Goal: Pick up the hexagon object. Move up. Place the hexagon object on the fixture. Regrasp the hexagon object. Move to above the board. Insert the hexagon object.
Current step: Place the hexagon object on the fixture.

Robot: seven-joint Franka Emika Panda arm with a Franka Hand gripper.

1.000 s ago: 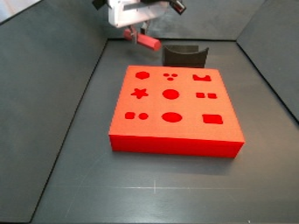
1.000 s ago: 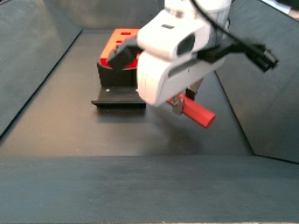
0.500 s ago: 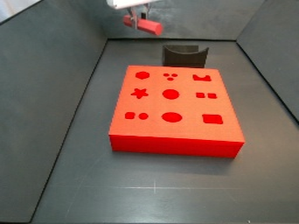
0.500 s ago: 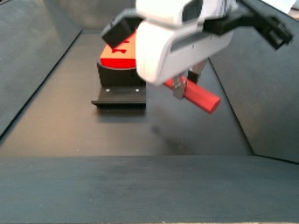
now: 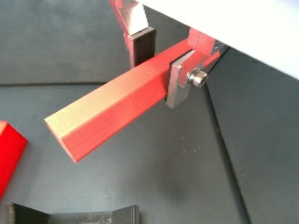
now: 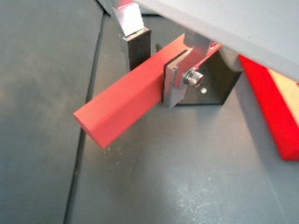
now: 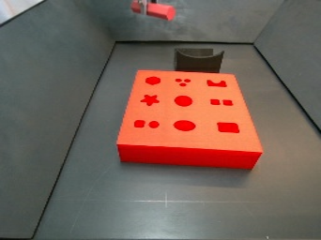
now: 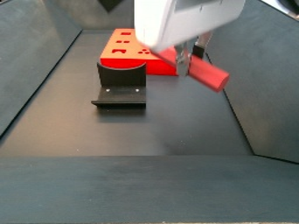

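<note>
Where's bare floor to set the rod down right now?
Free: dark floor in front of the flat red-orange board, and strips along its sides. Tighter: between board and small dark fixture. The gripper holds the long slim red hexagon rod aloft.

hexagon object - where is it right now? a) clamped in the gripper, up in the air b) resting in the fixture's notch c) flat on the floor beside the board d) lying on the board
a: the hexagon object sits clamped between the fingers of the gripper, and in a side view it hangs clear above the floor, apart from the fixture and the board.
</note>
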